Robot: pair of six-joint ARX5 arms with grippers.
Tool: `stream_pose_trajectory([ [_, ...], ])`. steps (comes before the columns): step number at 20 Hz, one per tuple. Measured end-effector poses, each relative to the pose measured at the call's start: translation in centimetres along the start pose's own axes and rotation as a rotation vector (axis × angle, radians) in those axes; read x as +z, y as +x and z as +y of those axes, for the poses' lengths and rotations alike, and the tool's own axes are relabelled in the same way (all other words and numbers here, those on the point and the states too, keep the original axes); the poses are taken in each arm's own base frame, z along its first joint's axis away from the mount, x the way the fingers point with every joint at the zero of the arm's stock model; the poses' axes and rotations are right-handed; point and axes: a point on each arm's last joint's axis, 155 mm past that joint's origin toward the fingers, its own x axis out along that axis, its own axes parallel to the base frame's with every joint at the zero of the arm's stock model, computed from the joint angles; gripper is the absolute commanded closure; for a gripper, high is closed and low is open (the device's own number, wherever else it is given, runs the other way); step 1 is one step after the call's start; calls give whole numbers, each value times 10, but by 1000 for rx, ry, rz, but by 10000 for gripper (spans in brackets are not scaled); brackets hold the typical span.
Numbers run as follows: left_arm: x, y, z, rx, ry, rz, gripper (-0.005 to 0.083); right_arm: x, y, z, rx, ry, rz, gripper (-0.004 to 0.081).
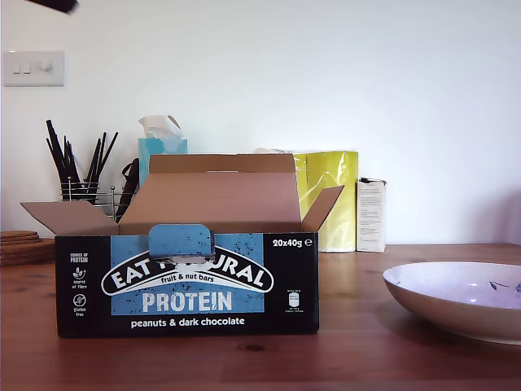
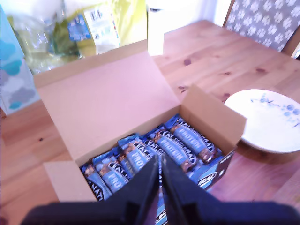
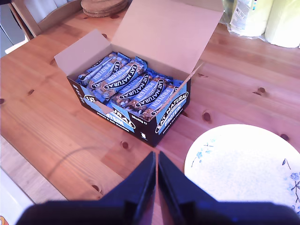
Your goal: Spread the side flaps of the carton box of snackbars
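Observation:
The carton box of snackbars (image 1: 187, 314) stands open on the wooden table, its wide lid flap (image 1: 216, 199) raised at the back. Both side flaps lean outward: one (image 1: 69, 217) at the exterior view's left, the other (image 1: 324, 207) at its right. Blue-wrapped bars (image 2: 159, 145) fill the box. My first gripper (image 2: 160, 165) hovers shut and empty above the box's front edge, between its two side flaps (image 2: 213, 115) (image 2: 65, 180). My second gripper (image 3: 156, 158) is shut and empty, held above the table in front of a corner of the box (image 3: 126, 119), near the plate (image 3: 243, 164). A dark fingertip of my first gripper shows at the exterior view's top left.
A white flowered plate (image 1: 456, 297) sits at the exterior view's right. Behind the box stand a teal tissue box (image 1: 163, 148), a yellow pack (image 1: 327, 195), a narrow white carton (image 1: 370, 214) and a rack of black utensils (image 1: 81, 175). Round wooden mats (image 1: 20, 244) lie at the left.

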Motion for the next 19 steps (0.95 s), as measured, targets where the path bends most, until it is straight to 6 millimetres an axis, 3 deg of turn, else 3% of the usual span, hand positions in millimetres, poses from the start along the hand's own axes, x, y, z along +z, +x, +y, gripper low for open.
stream_pose_trajectory([
  [7, -12, -49, -11, -4, 7, -119, 785, -5, -3, 1, 1, 0, 12, 783],
  [19, -43, -44, -11, -4, -21, 8, 785, -6, -3, 1, 0, 1, 16, 783],
])
